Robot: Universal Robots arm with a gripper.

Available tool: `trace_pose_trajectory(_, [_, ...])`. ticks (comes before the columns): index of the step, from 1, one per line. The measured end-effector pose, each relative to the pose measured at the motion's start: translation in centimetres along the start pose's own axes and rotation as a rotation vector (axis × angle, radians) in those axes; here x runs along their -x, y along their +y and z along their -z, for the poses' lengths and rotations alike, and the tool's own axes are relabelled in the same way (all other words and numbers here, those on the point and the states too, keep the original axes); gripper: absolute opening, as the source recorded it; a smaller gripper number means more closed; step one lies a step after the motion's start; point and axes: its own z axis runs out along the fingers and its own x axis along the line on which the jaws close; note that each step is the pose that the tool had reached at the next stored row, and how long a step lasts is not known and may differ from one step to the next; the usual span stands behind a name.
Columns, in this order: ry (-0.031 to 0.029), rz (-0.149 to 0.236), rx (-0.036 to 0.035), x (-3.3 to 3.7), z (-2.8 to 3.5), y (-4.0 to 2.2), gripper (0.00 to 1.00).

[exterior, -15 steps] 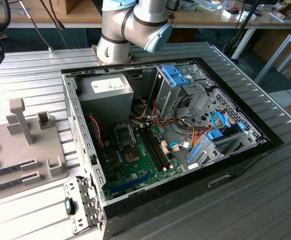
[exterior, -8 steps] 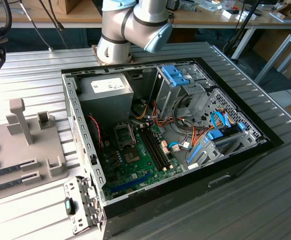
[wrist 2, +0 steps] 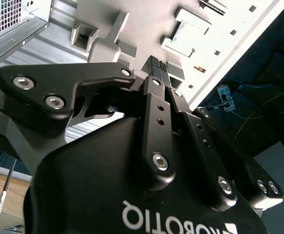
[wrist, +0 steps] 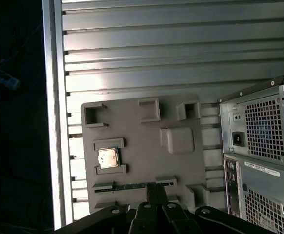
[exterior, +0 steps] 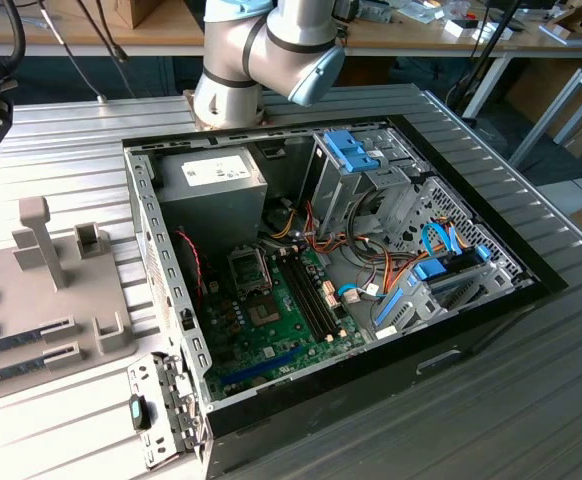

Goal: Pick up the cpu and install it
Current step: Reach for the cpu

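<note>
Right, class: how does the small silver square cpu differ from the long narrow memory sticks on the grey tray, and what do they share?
The small silver square cpu is compact; the long narrow memory sticks are thin strips. The cpu's top is bright metal; the memory sticks look dark and greenish. The cpu sits in a square recess, the memory sticks in long slots. Both rest on the grey plastic tray.

Robotics lab (cluttered benches [exterior: 411,42], open computer case [exterior: 451,350])
</note>
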Motion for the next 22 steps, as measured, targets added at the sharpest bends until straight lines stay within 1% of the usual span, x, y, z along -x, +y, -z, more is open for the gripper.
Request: trace_pose_trajectory(22, [0.0,0.0,0.0,-0.01,-0.74,-0.09,0.1])
